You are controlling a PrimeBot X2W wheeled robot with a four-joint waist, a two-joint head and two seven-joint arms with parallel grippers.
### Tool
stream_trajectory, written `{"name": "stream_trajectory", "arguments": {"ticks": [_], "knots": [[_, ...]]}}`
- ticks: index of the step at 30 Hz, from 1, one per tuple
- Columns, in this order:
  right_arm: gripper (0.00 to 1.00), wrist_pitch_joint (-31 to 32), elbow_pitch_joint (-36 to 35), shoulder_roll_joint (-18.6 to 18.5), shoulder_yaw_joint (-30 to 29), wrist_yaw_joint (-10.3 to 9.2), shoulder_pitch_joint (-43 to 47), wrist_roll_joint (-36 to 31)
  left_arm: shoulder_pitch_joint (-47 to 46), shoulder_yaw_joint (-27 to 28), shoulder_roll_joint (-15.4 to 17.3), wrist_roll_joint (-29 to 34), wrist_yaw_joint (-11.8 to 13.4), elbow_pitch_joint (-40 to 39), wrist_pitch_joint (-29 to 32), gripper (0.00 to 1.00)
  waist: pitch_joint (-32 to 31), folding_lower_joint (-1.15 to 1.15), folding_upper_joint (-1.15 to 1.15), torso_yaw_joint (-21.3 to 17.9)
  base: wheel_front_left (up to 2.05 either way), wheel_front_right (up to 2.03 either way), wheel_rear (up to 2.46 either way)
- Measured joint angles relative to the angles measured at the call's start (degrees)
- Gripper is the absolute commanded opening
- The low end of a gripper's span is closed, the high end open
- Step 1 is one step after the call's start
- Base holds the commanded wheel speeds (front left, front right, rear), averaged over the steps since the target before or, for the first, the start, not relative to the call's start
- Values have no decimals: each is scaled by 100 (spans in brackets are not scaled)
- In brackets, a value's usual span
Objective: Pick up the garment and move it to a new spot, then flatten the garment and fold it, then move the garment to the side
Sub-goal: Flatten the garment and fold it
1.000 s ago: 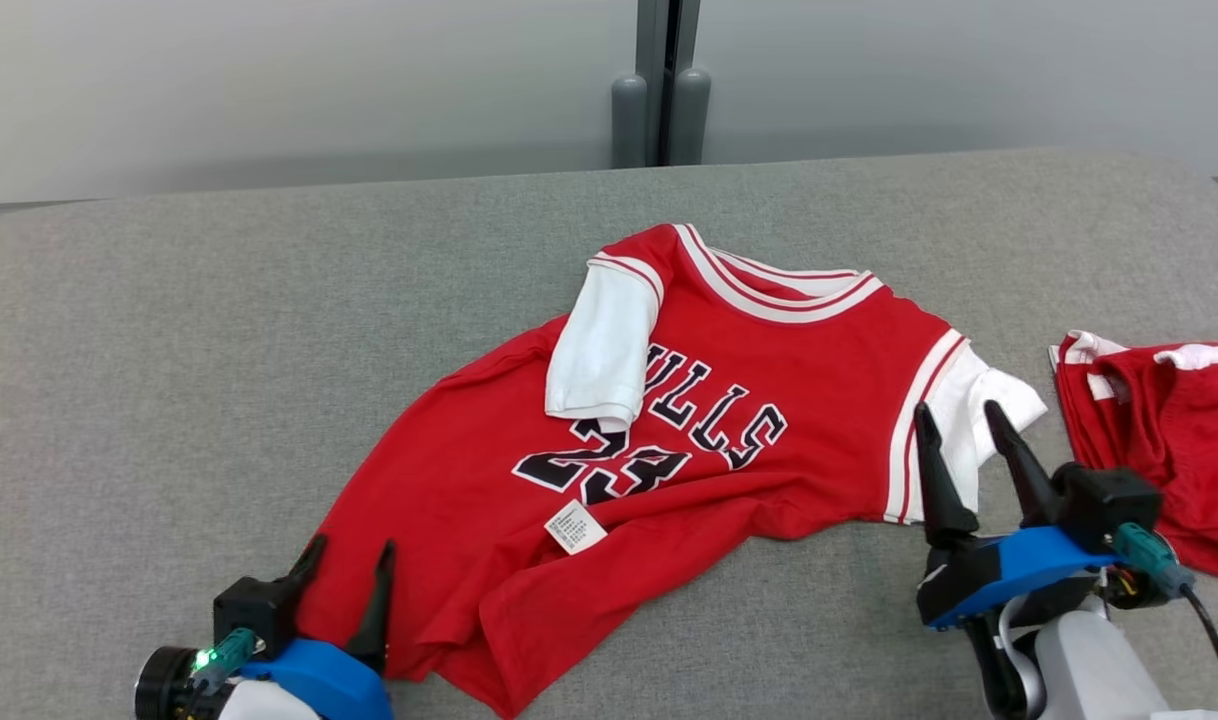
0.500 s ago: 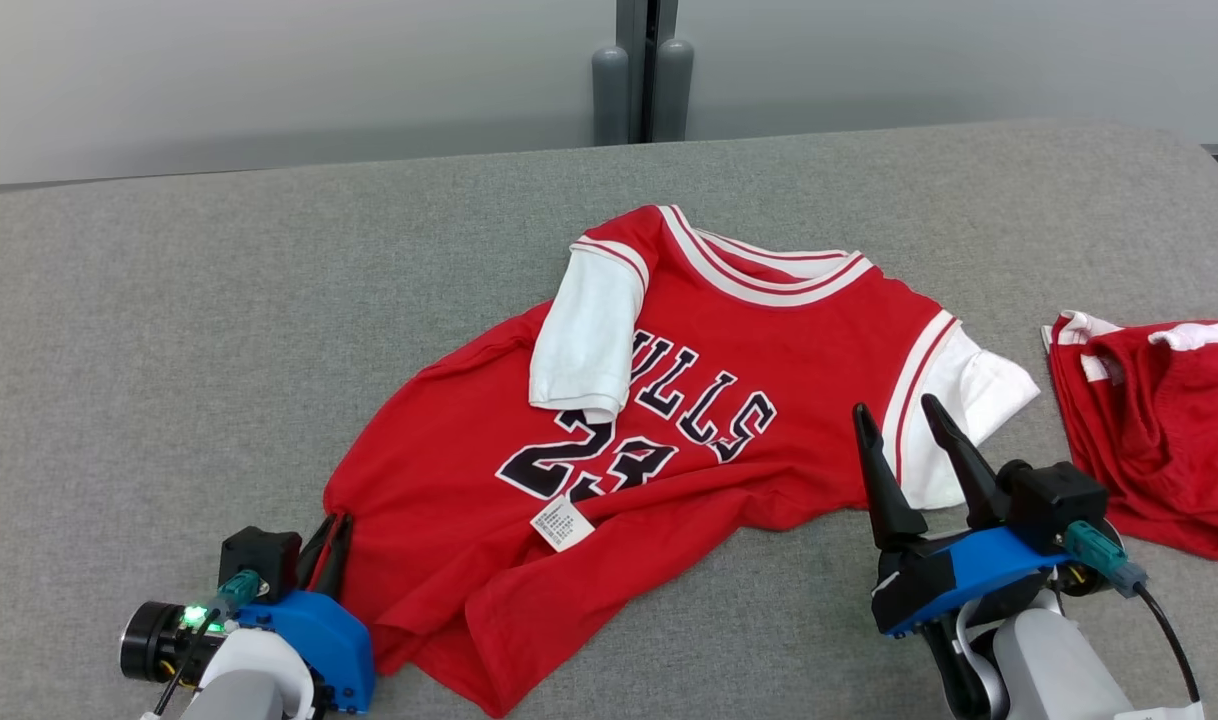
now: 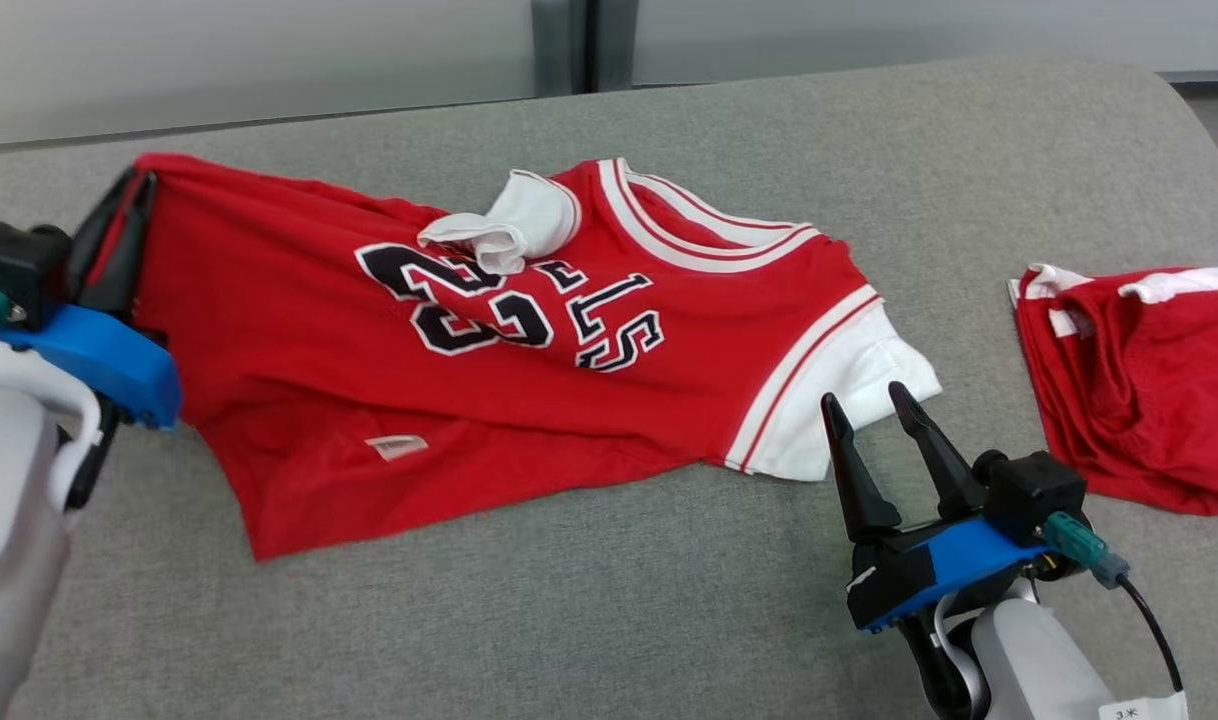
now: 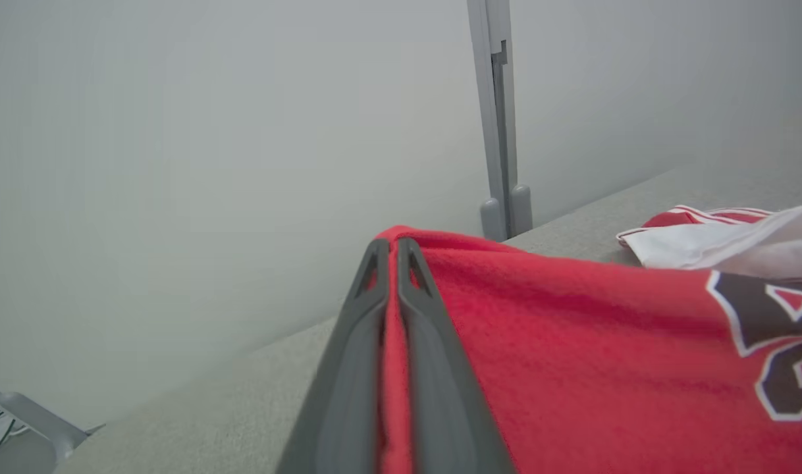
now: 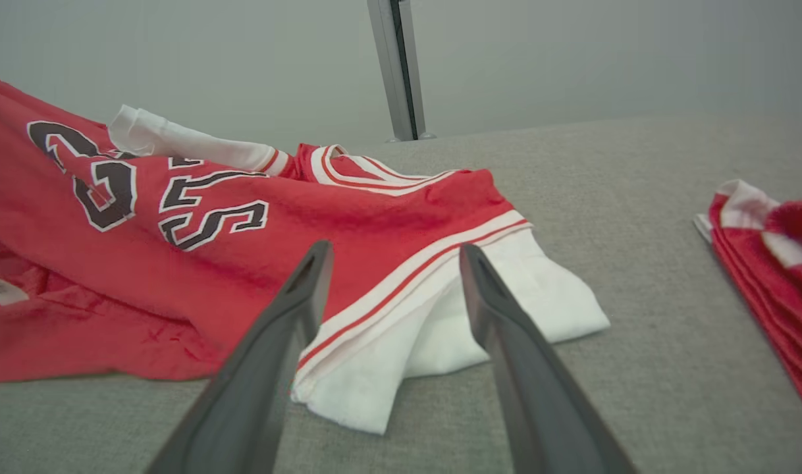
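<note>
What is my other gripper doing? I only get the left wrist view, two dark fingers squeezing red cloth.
Observer: The right gripper is open, its fingers pointing at the white short sleeve of the red basketball jersey.
Operator: Which bit am I squeezing?
Observer: The left gripper pinches the jersey's bottom hem corner, far from the striped neckline.
Operator: Any more clothes?
Observer: Yes, a bunched red-and-white garment lies on the grey fabric table, right of the jersey, apart.
</note>
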Motion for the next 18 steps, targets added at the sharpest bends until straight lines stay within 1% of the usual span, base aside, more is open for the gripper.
{"name": "stream_trajectory", "arguments": {"ticks": [1, 2, 3, 5, 6, 7, 8, 10, 12, 14, 15, 16, 18], "knots": [[100, 0, 0, 0, 0, 0, 0, 0, 0, 0, 0, 0, 0, 0, 0, 0, 0, 0, 0, 0, 0, 0, 0], [100, -1, -15, -3, 38, 0, -4, 29, -105, -33, 96, -12, 0, -34, 0, 0, 23, -1, 0, -49, 0, 0, 0], [100, -1, -38, -10, 124, 0, -4, 90, -324, -79, 258, -126, 0, 19, -1, 0, 68, -1, 0, -148, 0, 0, 0], [100, -1, -45, -12, 168, 0, -4, 92, -395, -68, 302, -208, 0, 93, -1, 0, 81, -1, 0, -192, 0, 0, 0], [100, -1, -53, -9, 237, 0, 1, 144, -436, -93, 344, -278, 0, 292, 0, 35, 85, -1, 0, -268, 0, 0, 0], [100, -1, -56, -8, 246, 0, 9, 145, -418, -68, 312, -363, 0, 352, 0, 100, 67, 0, 0, -288, 0, 0, 0], [100, -1, -58, -7, 237, 0, 32, 170, -349, 104, 215, -472, 3, 379, -1, 100, 24, -1, 0, -307, 0, 0, 0], [100, -1, -57, -9, 219, 0, 47, 175, -286, 198, 163, -526, 21, 377, -1, 100, -3, -2, -1, -300, 0, 0, 0], [100, -1, -44, -12, 171, 0, 94, 174, -59, 410, 3, -617, 89, 346, -1, 100, -64, -3, -2, -259, 0, 0, 0], [100, 0, -21, -13, 130, 0, 116, 163, 266, 624, -203, -677, 136, 237, -1, 100, -137, -2, -2, -186, 0, 0, 0], [100, 0, 9, -3, 110, 0, 130, 127, 628, 791, -439, -713, 135, 85, -1, 100, -201, -3, -2, -105, 0, 0, 0], [100, 0, 9, -3, 110, 0, 130, 127, 628, 791, -439, -713, 135, 85, -1, 100, -201, -3, -2, -105, 0, 0, 0], [100, -1, 45, -5, 83, 0, 164, 122, 940, 907, -667, -712, 125, -67, -1, 100, -230, -3, -3, -35, 0, 0, 0]]}}
